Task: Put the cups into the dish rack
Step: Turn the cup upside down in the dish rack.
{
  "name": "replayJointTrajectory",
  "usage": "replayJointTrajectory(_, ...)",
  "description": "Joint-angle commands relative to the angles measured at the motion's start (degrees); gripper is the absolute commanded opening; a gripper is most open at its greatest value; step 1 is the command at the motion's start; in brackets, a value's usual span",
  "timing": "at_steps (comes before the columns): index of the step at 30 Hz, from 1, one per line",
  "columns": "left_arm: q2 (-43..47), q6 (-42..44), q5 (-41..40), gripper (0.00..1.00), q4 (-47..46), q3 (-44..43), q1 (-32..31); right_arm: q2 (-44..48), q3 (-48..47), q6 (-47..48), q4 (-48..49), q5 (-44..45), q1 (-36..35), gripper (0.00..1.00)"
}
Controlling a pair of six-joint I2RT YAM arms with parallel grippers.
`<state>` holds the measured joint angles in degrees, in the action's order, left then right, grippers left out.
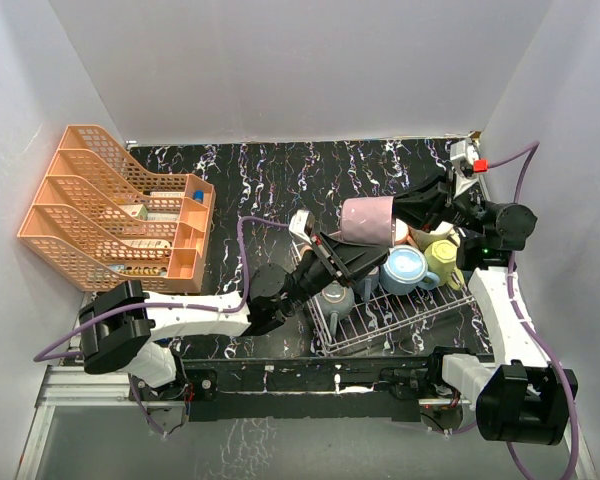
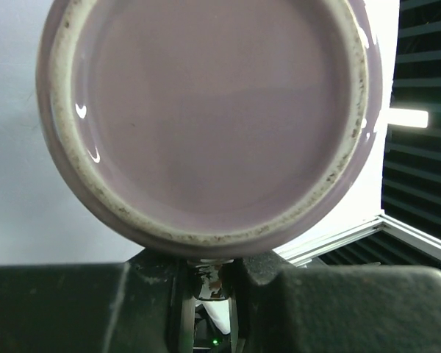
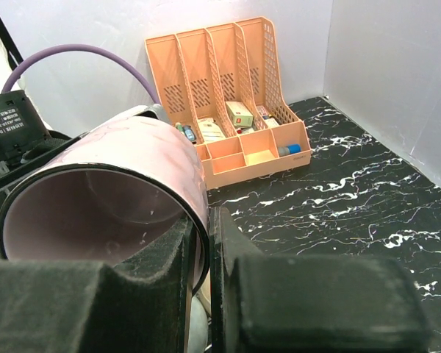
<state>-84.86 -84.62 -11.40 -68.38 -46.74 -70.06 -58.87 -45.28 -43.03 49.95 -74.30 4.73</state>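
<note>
Right pincer [image 3: 204, 250] clamped on rim of mauve mug [image 1: 368, 220], sideways in air above dish rack [image 1: 400, 322] by right edge of counter [image 1: 280, 180]; left pincer [image 2: 208, 283] nearly shut at its handle, hold unclear; glazed ceramic, likely slick, chippable: grip rim wall.

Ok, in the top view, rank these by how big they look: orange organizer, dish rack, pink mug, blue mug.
1. orange organizer
2. dish rack, somewhat smaller
3. pink mug
4. blue mug
The pink mug is held up nearer the camera, so its lead over the blue mug is unsure.
</note>
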Motion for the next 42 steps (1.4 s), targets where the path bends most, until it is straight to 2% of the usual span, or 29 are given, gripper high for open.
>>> replayJointTrajectory(1,2.1,4.2,1.2,0.0,-5.5,-1.4,1.8,1.9,-0.3,-0.9,1.1,-1.1,-0.3,0.08)
replayJointTrajectory(3,2.5,5.1,1.9,0.0,-5.9,-1.1,2.0,2.1,-0.6,0.7,-1.0,-1.4,-0.4,0.12)
replayJointTrajectory(5,3.2,6.0,2.6,0.0,-6.4,-0.6,2.2,2.4,-1.1,3.9,-4.5,-1.7,-0.3,0.27)
replayJointTrajectory(8,4.7,7.5,3.4,0.0,-6.7,0.3,2.8,3.0,-2.3,9.1,-11.0,-2.6,-0.3,0.42)
replayJointTrajectory(12,7.5,9.6,4.1,0.0,-5.6,2.1,3.5,3.5,-4.5,16.4,-20.2,-4.1,-0.1,0.53)
replayJointTrajectory(16,11.3,11.8,4.8,0.0,-3.6,4.7,4.2,4.4,-7.7,24.6,-32.1,-5.7,0.8,0.7)
replayJointTrajectory(19,14.8,14.2,5.4,0.0,-1.2,6.6,4.5,5.3,-8.8,29.3,-37.6,-7.0,2.0,0.77)
replayJointTrajectory(25,22.6,19.9,7.7,0.0,9.4,9.1,4.9,7.2,-7.8,30.4,-40.0,-9.0,4.8,0.78)
replayJointTrajectory(32,29.8,25.4,11.4,0.0,22.4,10.8,5.1,8.9,-7.4,33.3,-45.0,-3.5,8.3,0.78)
replayJointTrajectory(42,29.6,30.7,18.8,0.0,34.8,8.4,5.0,8.8,-6.9,35.8,-51.0,5.8,11.1,0.78)
